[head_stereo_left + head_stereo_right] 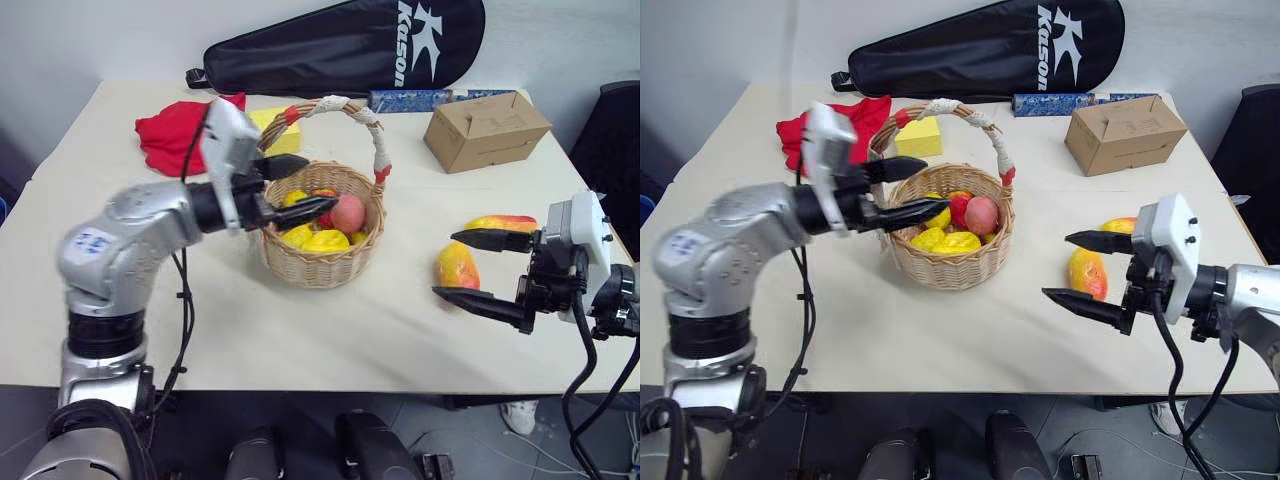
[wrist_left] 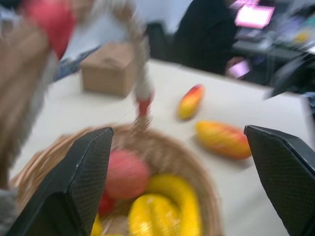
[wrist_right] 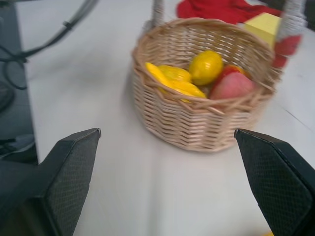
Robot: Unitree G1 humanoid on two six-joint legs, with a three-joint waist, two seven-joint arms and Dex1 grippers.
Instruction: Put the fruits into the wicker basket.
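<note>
Both pairs of black fingers stand spread wide with nothing between them. The left gripper hangs over the near-left rim of the round tan woven wicker basket, whose tall arched handle is wrapped in white cloth with red bands. The small round pink-orange peach lies inside the basket, among yellow fruits. The right gripper sits low over the pale table, at the plump yellow-orange-red mango, which lies on the table between its fingers in the head views. The slimmer elongated yellow-red mango lies just behind, also on the table, well apart from the basket
</note>
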